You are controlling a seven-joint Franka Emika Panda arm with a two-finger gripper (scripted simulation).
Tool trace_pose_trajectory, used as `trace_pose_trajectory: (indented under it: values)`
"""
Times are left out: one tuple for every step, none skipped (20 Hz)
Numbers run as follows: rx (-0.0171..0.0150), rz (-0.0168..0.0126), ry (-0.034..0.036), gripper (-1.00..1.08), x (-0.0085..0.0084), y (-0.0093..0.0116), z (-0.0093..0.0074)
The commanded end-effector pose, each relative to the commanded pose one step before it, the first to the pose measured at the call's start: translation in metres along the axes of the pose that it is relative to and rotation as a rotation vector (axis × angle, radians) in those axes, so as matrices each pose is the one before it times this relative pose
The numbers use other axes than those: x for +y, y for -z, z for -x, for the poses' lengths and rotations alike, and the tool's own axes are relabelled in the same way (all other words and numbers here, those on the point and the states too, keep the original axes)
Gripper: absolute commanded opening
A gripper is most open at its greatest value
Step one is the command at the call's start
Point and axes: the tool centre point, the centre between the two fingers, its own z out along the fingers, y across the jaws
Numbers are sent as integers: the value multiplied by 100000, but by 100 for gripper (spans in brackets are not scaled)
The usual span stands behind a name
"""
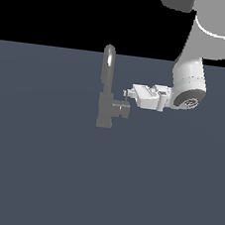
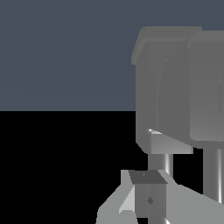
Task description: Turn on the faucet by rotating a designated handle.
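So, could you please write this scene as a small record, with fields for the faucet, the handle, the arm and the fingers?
faucet: grey tap with a tall arched spout, standing upright on the dark floor
handle: short grey stub jutting from the base toward the exterior view's right
arm: white robot arm reaching in from the exterior view's right, wrist roughly level
fingers: the gripper is right at the handle's end; contact cannot be confirmed
finger state: open or shut cannot be told
wrist view: the faucet fills the right part of the frame close up
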Motion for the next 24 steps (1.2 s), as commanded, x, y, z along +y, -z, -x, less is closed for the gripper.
trace_pose_trajectory:
  values:
    - [-9, -13, 2, -100, 177, 3, 43]
    - [0, 0, 0, -100, 180, -3, 42]
    - [0, 0, 0, -100, 183, -3, 42]
    - [0, 0, 0, -100, 185, -3, 43]
    - [0, 0, 0, -100, 188, -3, 44]
    - [0, 0, 0, -100, 191, -3, 44]
    - [0, 0, 0, -100, 194, -3, 45]
    - [0, 0, 0, -100, 196, -3, 46]
    - [0, 0, 0, -100, 199, -3, 46]
    - [0, 0, 0, -100, 202, -3, 47]
    - [0, 0, 0, -100, 204, -3, 48]
    - [0, 0, 0, -100, 207, -3, 48]
    - [0, 0, 0, -100, 210, -3, 49]
    - [0, 0, 0, -100, 212, -3, 49]
    - [0, 0, 0, -100, 215, -3, 50]
    - [0, 0, 0, -100, 218, -3, 51]
    - [0, 0, 0, -100, 220, -3, 51]
    - [0, 0, 0, -100, 223, -3, 52]
    - [0, 0, 0, -100, 226, -2, 53]
    - [-34, -46, 39, -100, 237, 32, 75]
    - [0, 0, 0, -100, 231, -2, 54]
    - [0, 0, 0, -100, 234, -2, 54]
    - [0, 0, 0, -100, 236, -2, 55]
    - [0, 0, 0, -100, 239, -1, 56]
